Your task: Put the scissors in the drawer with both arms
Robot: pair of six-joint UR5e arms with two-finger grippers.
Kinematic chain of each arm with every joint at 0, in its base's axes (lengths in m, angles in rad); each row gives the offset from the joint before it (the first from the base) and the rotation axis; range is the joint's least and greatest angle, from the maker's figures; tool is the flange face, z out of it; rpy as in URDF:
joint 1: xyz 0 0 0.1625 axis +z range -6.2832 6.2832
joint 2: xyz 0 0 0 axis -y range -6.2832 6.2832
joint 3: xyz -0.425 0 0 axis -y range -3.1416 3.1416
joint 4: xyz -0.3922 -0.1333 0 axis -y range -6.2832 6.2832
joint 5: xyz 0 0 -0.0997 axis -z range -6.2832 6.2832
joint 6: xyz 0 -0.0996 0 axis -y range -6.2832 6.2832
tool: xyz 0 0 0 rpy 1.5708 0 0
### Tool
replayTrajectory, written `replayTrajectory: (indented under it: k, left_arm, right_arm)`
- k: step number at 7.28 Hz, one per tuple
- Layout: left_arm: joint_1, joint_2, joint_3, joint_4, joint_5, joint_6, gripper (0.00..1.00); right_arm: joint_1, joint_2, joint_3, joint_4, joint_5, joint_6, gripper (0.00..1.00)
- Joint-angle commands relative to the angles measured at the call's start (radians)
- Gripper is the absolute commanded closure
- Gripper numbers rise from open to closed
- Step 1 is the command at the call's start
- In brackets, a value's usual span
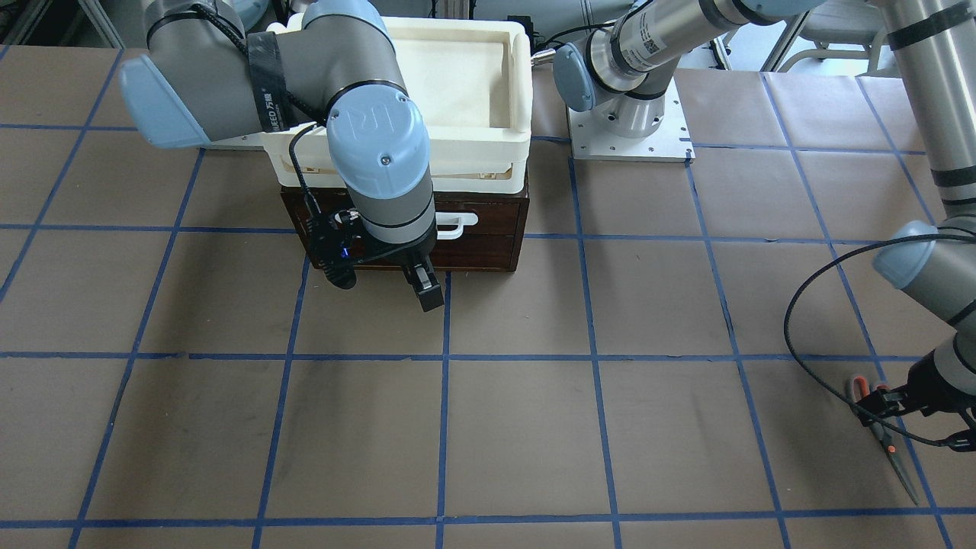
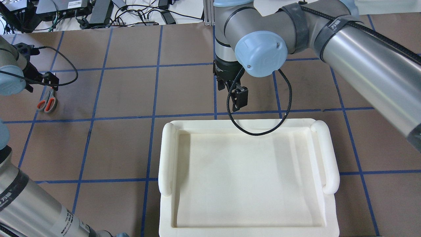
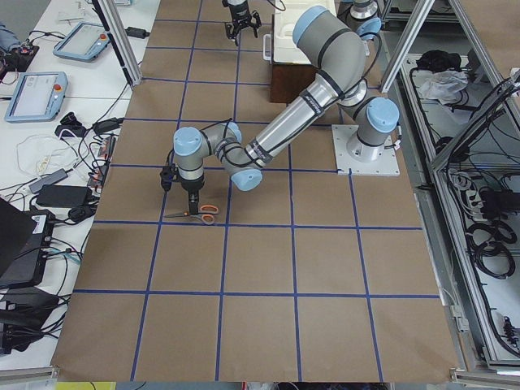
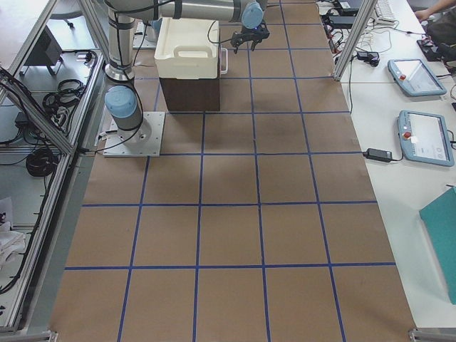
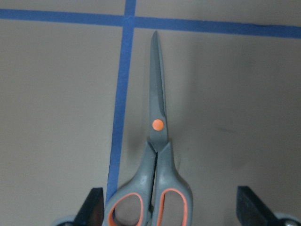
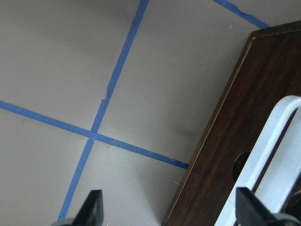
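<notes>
A white foam tray (image 2: pixel 167 210) sits before me: a rectangular basin with 2 fat rounded rolls along its short sides. Around the tray spreads my surface (image 1: pixel 518 427), covered in brown paper and marked into squares by blue tape lines (image 1: pixel 444 427). Beyond the tray, past the far edge of the surface in the overhead view, black power bricks and tangled cables (image 2: pixel 98 10) lie on a white bench. Well apart from the tray, across the surface, 2 blue-rimmed pendants (image 4: pixel 415 75) rest on a white side table (image 4: pixel 413 214). A teal sheet (image 4: pixel 443 242) lies on that table too, farther from the tray than the pendants.
</notes>
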State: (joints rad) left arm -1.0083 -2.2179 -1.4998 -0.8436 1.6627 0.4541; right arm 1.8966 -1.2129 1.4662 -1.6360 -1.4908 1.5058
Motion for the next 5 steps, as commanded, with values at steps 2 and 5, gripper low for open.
replayTrajectory:
  k: [2,5]
  left_arm:
    - [0.0,-0.066,0.044,0.025,0.0,0.026,0.02]
    - [0.023,-0.083,0.058,0.021,-0.068,0.095,0.04]
  right_arm:
    - [0.005,0.021,0.003,0.094,0.001,0.089,0.0]
    - [0.005,0.027,0.006,0.148,0.001,0.091,0.0]
